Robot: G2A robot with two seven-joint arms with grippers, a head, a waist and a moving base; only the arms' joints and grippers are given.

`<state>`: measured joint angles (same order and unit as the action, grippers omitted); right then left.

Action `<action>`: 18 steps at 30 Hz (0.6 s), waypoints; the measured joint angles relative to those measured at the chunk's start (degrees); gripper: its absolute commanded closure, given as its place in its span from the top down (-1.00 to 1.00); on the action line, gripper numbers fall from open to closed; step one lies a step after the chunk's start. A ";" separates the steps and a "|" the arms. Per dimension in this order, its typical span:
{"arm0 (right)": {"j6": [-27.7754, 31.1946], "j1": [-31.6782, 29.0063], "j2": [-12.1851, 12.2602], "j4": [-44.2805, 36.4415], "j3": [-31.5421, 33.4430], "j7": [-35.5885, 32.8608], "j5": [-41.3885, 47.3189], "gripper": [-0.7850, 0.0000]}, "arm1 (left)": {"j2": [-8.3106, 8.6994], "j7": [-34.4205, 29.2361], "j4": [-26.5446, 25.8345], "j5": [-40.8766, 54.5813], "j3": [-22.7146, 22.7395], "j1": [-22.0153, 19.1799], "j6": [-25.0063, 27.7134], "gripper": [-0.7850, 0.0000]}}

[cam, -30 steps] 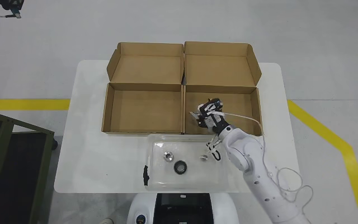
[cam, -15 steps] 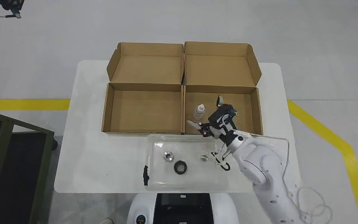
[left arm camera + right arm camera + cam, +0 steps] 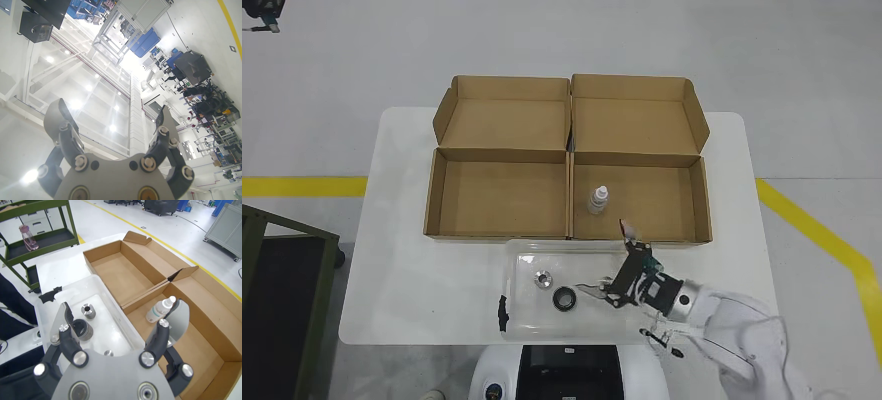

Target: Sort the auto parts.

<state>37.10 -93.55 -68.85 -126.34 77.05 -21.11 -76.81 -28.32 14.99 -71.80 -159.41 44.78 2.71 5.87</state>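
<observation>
Top view: the right gripper [image 3: 605,258] hangs over the right end of a clear plastic tub [image 3: 527,322], fingers spread and holding nothing. It covers that end of the tub floor. Farther left in the tub sit a short steel sleeve [image 3: 542,279] and a black ring [image 3: 564,297], both round and bore-up. Two open cardboard boxes lie just beyond the tub's far edge, on the white table [image 3: 392,260]. The left box [image 3: 497,200] is bare. The right box [image 3: 662,200] holds a small white bottle [image 3: 597,199], which appears to stand on its base, long axis upright.

Left wrist view: the left gripper [image 3: 112,106] points up at the ceiling lights, its ridged fingers wide apart and unloaded.

Right wrist view: the right gripper [image 3: 122,308] is open. One finger cuts across the black ring [image 3: 82,329], the other hides the bottle's [image 3: 157,312] shoulder. The sleeve [image 3: 88,312] shows whole, shiny, with a dark bore. A small round metal piece [image 3: 108,352] lies at the tub's near end, half cut off by the gripper body. Torn black tape [image 3: 50,293] clings to the tub's rim.
</observation>
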 measured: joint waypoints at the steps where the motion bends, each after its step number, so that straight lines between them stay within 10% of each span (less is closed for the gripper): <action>1: 0.19 -0.74 0.10 -0.01 0.21 0.19 -0.25 1.00 | 0.00 0.00 0.00 0.00 0.00 0.00 0.00 1.00; 18: 4.85 -5.12 1.72 1.10 -0.02 -1.33 -8.84 0.96 | 0.00 0.00 0.00 0.00 0.00 0.00 0.00 1.00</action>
<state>41.95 -98.67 -67.14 -125.24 77.02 -22.44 -85.65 -28.32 14.99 -71.80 -159.41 44.78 2.71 5.87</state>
